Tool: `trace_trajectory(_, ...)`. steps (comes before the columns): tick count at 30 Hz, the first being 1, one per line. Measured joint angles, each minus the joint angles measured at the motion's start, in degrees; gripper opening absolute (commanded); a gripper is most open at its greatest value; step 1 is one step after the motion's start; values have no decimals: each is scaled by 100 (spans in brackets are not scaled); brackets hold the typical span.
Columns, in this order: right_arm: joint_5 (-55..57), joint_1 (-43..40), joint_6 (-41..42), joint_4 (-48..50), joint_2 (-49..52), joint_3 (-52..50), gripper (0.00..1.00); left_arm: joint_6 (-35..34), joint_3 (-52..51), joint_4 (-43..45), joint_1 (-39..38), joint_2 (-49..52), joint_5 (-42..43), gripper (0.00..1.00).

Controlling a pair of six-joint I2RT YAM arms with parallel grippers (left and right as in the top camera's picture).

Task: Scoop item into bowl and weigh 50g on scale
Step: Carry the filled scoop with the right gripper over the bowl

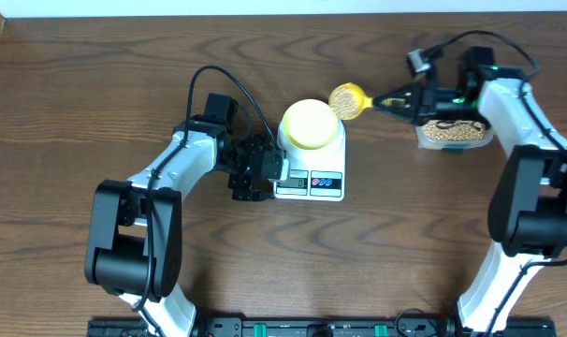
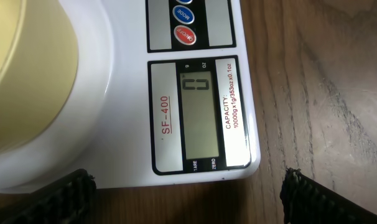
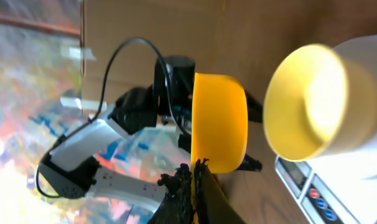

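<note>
The white scale [image 1: 313,174] carries the pale yellow-green bowl [image 1: 312,124], which looks empty in the right wrist view [image 3: 307,102]. My right gripper [image 1: 388,102] is shut on the handle of a yellow scoop [image 1: 347,100] holding tan beans [image 1: 344,97], just right of the bowl and above the table. In the right wrist view the scoop [image 3: 219,121] stands on edge beside the bowl, the gripper [image 3: 196,193] pinching its handle. My left gripper [image 1: 269,178] is open at the scale's left end. In the left wrist view it [image 2: 185,208] faces the display [image 2: 198,115], which reads 0.
A clear plastic tub [image 1: 419,139] of beans [image 1: 455,132] sits at the back right, under my right arm. The scale's coloured buttons [image 2: 183,34] lie beside the display. Bare wooden table [image 1: 78,112] surrounds everything.
</note>
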Motion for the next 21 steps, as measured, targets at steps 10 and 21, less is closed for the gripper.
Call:
trace_trajectory(10, 0, 455, 2, 103, 0, 0, 1, 0, 0, 2, 0, 0, 0, 98)
trace_trajectory(21, 0, 568, 177, 688, 0, 0, 1, 0, 0, 0, 0, 0, 0, 98)
